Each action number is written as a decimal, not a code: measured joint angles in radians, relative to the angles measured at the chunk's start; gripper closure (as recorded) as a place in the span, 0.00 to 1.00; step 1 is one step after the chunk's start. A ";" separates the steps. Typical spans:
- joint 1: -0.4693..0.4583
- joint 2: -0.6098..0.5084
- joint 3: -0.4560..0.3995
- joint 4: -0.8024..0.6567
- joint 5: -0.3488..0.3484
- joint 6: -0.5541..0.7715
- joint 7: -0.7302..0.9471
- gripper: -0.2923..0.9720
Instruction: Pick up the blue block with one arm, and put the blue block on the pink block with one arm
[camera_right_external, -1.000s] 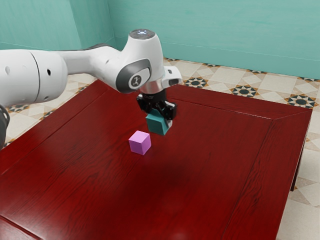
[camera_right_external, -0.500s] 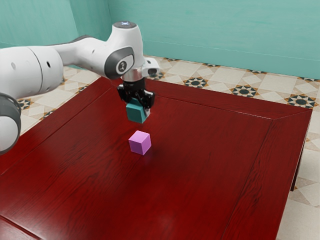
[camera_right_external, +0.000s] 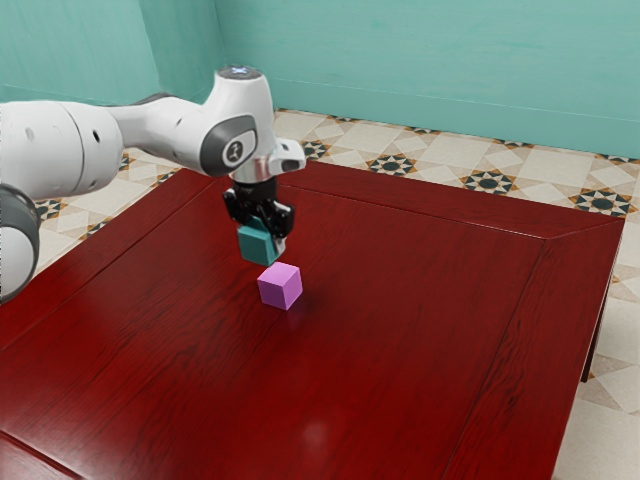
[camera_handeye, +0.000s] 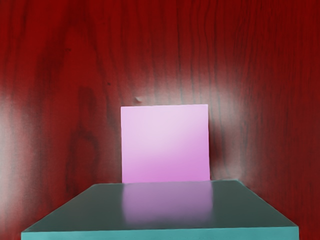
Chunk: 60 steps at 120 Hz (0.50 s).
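You have a dark red table (camera_right_external: 430, 330) standing on a patterned tile floor (camera_right_external: 450, 155). The white arm (camera_right_external: 120, 140) comes in from the exterior view's left and reaches over the table. Your gripper (camera_right_external: 262, 228) points down and pinches the blue block (camera_right_external: 258, 245) from two sides, holding it clear of the table. That block hangs just above the pink block (camera_right_external: 280, 285) and a little toward the exterior view's left of it. The pink block sits on the table, and the two appear apart. In the wrist view the pink block lies just past the held block's edge
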 joint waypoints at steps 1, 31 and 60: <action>0.000 0.001 0.000 -0.002 0.000 0.003 0.001 0.49; 0.010 0.052 0.001 -0.017 0.001 0.057 0.025 0.49; 0.007 0.089 0.002 0.026 0.002 0.074 0.039 0.49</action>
